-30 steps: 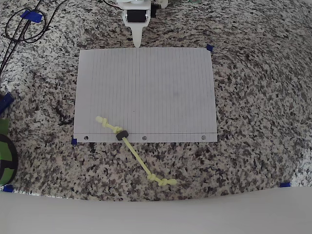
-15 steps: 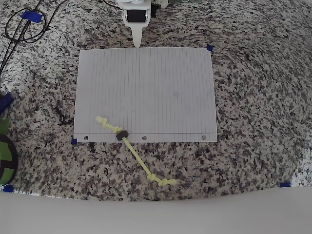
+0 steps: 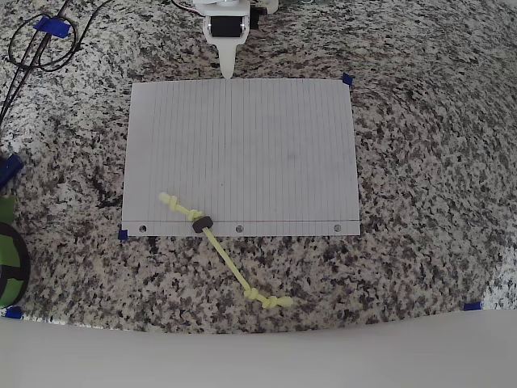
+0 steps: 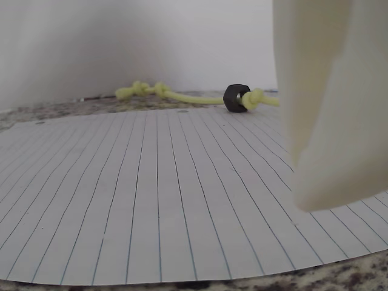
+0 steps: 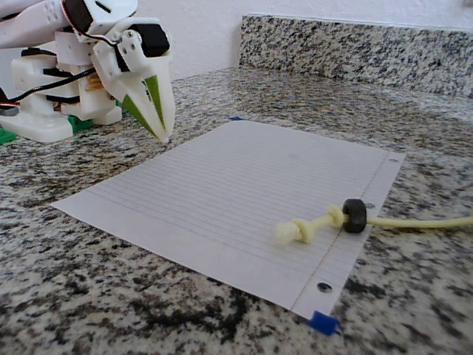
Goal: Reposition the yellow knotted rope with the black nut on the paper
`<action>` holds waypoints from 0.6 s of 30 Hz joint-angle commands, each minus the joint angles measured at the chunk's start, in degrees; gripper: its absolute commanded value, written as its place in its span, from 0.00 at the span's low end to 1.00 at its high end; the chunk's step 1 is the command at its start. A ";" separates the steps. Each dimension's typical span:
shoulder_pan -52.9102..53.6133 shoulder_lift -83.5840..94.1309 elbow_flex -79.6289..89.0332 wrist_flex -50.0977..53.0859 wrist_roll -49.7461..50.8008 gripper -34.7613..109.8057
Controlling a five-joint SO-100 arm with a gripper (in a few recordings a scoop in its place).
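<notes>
Overhead view: the white gripper [image 3: 228, 71] sits at the top edge of the paper [image 3: 266, 137], tip pointing down at the granite countertop [image 3: 420, 162] just off the sheet's far edge. In the fixed view the gripper [image 5: 164, 134] shows two white fingers [image 5: 139, 92] with green inner faces meeting at one point; jaws together, nothing between them. The tip hangs just beside the paper's [image 5: 222, 170] edge; touching or not, cannot tell.

The yellow knotted rope [image 3: 230, 260] lies well apart from the jaws, at the opposite long edge of the sheet, the one with punched holes. It runs diagonally: one knotted end rests on the paper, the rest trails off onto bare stone, ending in a second knot. The black nut [image 3: 202, 225] sits around the cord right at the paper's holed edge, across the whole sheet from the jaw tip.

Wrist view: a pale finger [image 4: 330, 103] fills the right side, close to the lens. Straight ahead of the jaws, past the ruled paper [image 4: 151, 200], the black nut [image 4: 236, 98] stands on edge with the rope [image 4: 182, 94] threaded through it, knots on either side.

Fixed view: the nut [image 5: 355, 215] stands upright on the margin, the rope [image 5: 318, 222] with its knotted end on the sheet and its tail running off to the right. Blue tape tabs [image 5: 322, 322] mark the paper corners.
</notes>
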 commanded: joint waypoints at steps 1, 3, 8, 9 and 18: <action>0.35 0.18 0.09 -0.53 -0.26 0.27; 0.35 0.18 0.09 -0.53 -0.26 0.27; 0.35 0.18 0.09 -0.53 -0.26 0.27; 0.35 0.18 0.09 -0.53 -0.18 0.27; -0.18 0.18 0.09 -0.53 0.09 0.27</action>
